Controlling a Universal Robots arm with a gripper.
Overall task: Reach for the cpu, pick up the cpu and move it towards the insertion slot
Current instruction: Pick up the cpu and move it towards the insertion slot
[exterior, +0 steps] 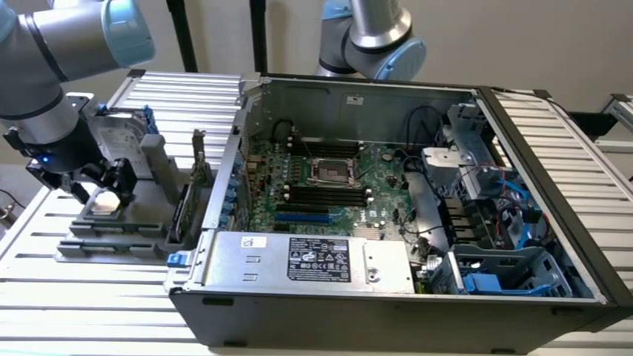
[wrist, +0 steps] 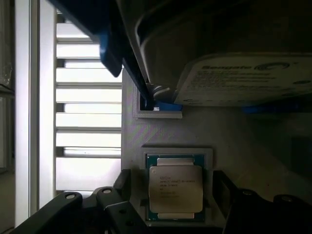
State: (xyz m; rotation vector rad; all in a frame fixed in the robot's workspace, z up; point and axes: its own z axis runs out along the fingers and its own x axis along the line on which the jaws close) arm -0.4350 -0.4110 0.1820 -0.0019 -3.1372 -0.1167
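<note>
Over at the exterior view's left, tool (exterior: pixel 103 193) hangs released, jaws either side of the cpu (wrist: pixel 175 187) in its gray holder (exterior: pixel 109 239).

The cpu (wrist: pixel 175 187) has a dull silver metal lid; its holder (wrist: pixel 234 131) looks matt grey plastic. The insertion slot (exterior: pixel 334 172) wears a shiny metal frame. The bench (exterior: pixel 99 297) is smooth white slats.
</note>
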